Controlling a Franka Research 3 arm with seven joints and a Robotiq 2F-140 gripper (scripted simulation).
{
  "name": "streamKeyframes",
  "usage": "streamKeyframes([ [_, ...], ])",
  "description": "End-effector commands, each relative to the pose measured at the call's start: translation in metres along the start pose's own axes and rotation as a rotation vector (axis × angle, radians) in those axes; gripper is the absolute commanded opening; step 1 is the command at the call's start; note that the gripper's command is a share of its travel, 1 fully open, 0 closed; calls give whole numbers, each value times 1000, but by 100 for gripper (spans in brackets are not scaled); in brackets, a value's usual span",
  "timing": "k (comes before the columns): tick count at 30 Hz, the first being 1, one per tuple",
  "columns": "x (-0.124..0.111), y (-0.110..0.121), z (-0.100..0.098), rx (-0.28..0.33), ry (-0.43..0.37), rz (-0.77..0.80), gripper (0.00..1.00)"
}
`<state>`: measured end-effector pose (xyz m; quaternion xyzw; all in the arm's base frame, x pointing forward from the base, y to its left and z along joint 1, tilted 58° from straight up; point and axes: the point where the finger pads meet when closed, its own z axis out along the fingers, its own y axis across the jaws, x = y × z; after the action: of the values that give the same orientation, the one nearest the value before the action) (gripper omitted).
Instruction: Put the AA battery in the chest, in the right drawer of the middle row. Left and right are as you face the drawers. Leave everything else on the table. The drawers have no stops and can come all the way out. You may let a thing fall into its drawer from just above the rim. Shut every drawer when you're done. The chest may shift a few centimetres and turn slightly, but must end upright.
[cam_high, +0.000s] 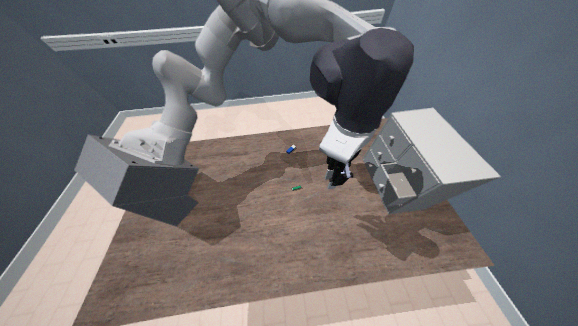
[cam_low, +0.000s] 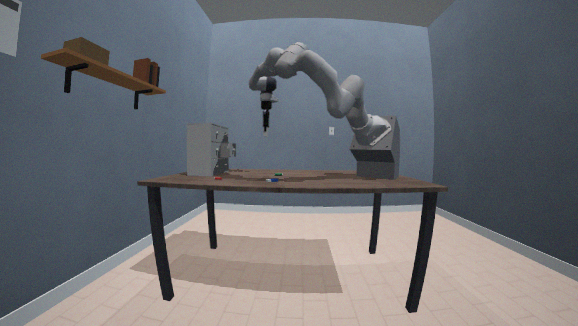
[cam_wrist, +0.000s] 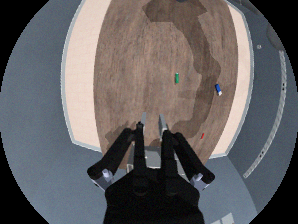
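Observation:
A small blue-and-white cylinder (cam_high: 291, 148), which looks like the AA battery, lies on the wooden table; it also shows in the side view (cam_low: 271, 180) and the wrist view (cam_wrist: 217, 88). The grey chest (cam_high: 430, 155) stands at the table's right end, with one middle-row drawer (cam_high: 400, 184) pulled out and open at the top. My gripper (cam_high: 339, 181) hangs high above the table, between the battery and the chest, and points straight down. In the wrist view its fingers stand close together with nothing between them.
A small green piece (cam_high: 297, 188) lies near the table's middle. A small red piece (cam_low: 218, 177) lies in front of the chest (cam_low: 205, 150). The robot's base block (cam_high: 140, 175) stands at the far left end of the table.

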<state>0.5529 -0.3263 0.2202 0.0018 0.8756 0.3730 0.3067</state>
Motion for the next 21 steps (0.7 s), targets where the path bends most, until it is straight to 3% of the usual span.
streamKeyframes([
  [1, 1, 0, 0, -1, 3, 9, 28],
  [17, 0, 0, 0, 0, 0, 5, 28],
  [19, 0, 3, 6, -3, -3, -1, 28],
  [21, 2, 13, 25, -11, -12, -19, 28],
])
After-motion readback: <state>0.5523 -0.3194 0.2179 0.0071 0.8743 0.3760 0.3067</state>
